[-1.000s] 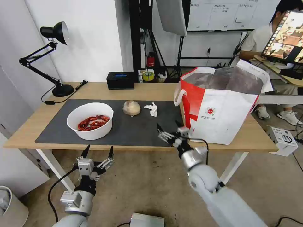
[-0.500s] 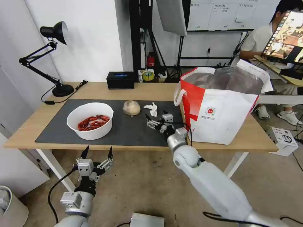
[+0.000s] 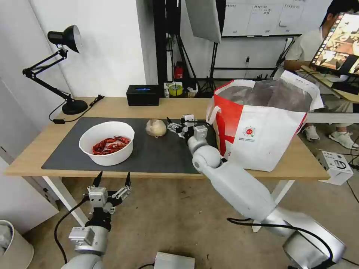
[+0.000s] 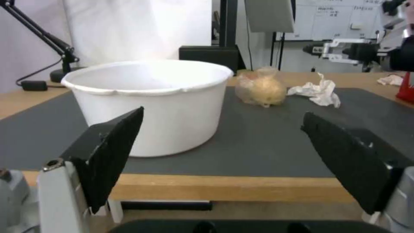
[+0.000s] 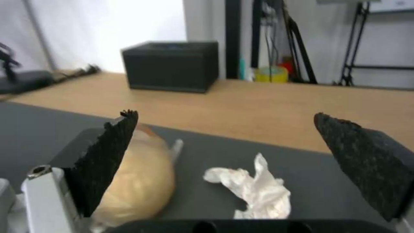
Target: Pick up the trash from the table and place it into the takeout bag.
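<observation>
From the head camera, we see our right gripper [image 3: 175, 125] out over the big dark grey mat [image 3: 157, 153] on the long light-wood worktop [image 3: 112, 106]. It is above the spot where the crumpled white tissue lies, just right of the beige plastic-wrapped lump [image 3: 156, 127]. The round white bowl of red crayfish shells [image 3: 107, 142] sits on the left part of the mat. The large white and red takeout bag [image 3: 261, 127] stands open at the right end. Our left gripper [image 3: 110, 185] waits low, in front of the near edge, with its fingers spread and empty.

From the left wrist camera, the two black fingers [image 4: 110, 152] are wide apart with nothing in them. The white bowl [image 4: 151, 100] is near. Farther off are the beige lump [image 4: 261, 90] and the white tissue [image 4: 317, 92].

From the right wrist camera, the fingers [image 5: 103, 161] are wide open and empty. The tissue [image 5: 254, 187] lies on the mat between them, and the lump [image 5: 138, 181] is beside one finger.

We think we are reaching for the tissue. Next we must go down and close only on the tissue, not the lump.
</observation>
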